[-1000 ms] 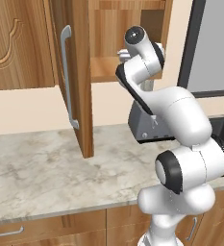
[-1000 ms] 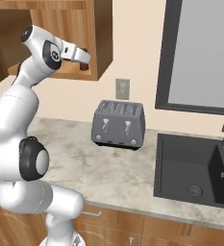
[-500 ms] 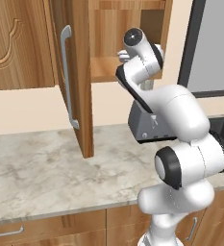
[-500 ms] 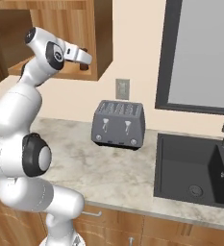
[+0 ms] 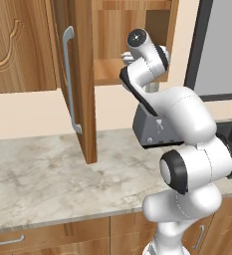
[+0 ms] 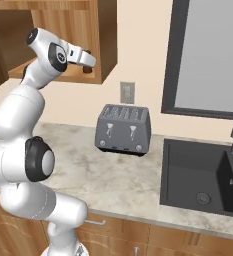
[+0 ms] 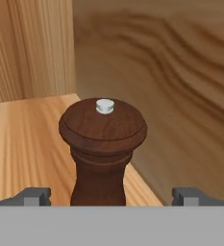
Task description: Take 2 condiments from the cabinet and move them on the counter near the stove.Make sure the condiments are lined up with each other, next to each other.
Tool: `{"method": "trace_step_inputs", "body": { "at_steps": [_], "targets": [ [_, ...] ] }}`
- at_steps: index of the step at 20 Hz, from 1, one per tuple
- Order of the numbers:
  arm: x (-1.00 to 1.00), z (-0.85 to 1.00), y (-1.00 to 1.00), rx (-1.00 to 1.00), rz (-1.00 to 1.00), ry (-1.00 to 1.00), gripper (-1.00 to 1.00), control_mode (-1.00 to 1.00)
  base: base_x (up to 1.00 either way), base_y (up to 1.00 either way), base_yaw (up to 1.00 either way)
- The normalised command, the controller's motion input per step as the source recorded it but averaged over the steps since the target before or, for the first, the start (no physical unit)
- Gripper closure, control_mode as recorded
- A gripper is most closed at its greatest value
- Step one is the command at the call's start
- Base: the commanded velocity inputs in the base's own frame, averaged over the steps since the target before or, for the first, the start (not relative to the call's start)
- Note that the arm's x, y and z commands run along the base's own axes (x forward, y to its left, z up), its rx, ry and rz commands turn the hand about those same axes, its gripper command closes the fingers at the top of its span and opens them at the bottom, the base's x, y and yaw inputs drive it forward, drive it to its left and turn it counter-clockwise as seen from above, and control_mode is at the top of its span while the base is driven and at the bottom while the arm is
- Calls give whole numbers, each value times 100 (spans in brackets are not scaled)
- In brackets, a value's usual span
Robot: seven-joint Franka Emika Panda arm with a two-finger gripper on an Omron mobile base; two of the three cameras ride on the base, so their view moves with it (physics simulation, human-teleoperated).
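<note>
End effector point(image 7: 111, 196) stood released astride the dark shaker point(image 7: 103, 149) on the cabinet point(image 5: 137, 47) shelf; I judged closing low on its body safest.

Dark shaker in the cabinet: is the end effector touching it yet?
Apart. Hand view shows the dark shaker standing centred between the open end effector fingertips, wood showing either side.

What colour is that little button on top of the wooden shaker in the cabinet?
White, on the dark reddish-brown shaker. The hand view shows it best.
</note>
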Motion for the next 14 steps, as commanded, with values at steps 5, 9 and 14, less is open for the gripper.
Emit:
{"method": "trace_step_inputs", "body": {
  "at_steps": [5, 9, 14],
  "targets": [
    [16, -9, 0, 0, 0, 1, -100, -100, 0, 0, 0],
    [19, -10, 0, 0, -1, 0, -100, -100, 0, 0, 0],
    [31, -16, 0, 0, -4, 0, -100, -100, 0, 0, 0]
  ]
}}
